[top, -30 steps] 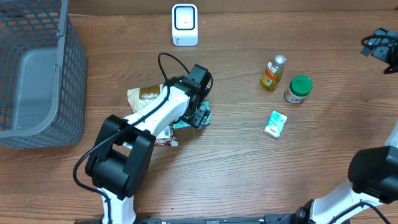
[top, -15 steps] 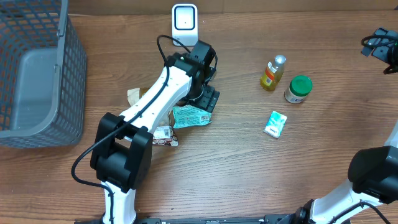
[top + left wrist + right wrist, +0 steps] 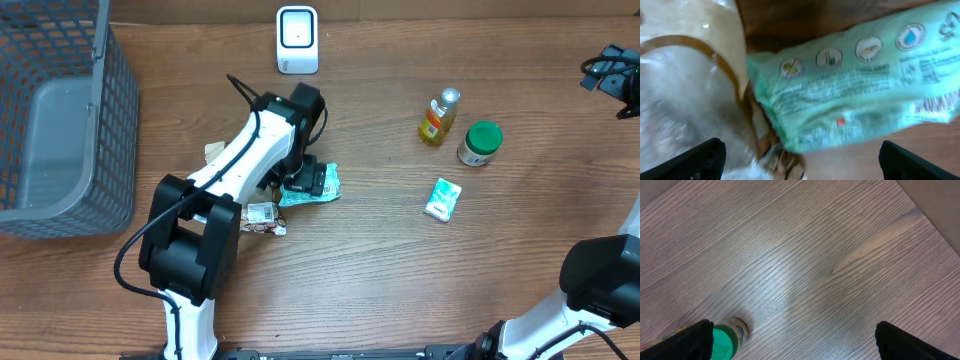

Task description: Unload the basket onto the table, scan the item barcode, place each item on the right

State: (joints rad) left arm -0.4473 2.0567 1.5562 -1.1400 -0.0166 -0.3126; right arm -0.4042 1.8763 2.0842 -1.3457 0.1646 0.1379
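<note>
Left gripper (image 3: pixel 801 161) and right gripper (image 3: pixel 792 339) are both spread wide, holding nothing. The left hangs over one green packet (image 3: pixel 329 184) lying on the table (image 3: pixel 380 280) against one tan bag (image 3: pixel 222 152). One white scanner (image 3: pixel 297 40) stands behind.

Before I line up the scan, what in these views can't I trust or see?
- Green packet: left wrist view, print blurred, no barcode readable; right end cut by the frame.
- Tan bag: overhead, largely hidden under the left arm.
- Bottle label: overhead, too small to read.
- Jar: right wrist view, cut by the bottom edge.
</note>
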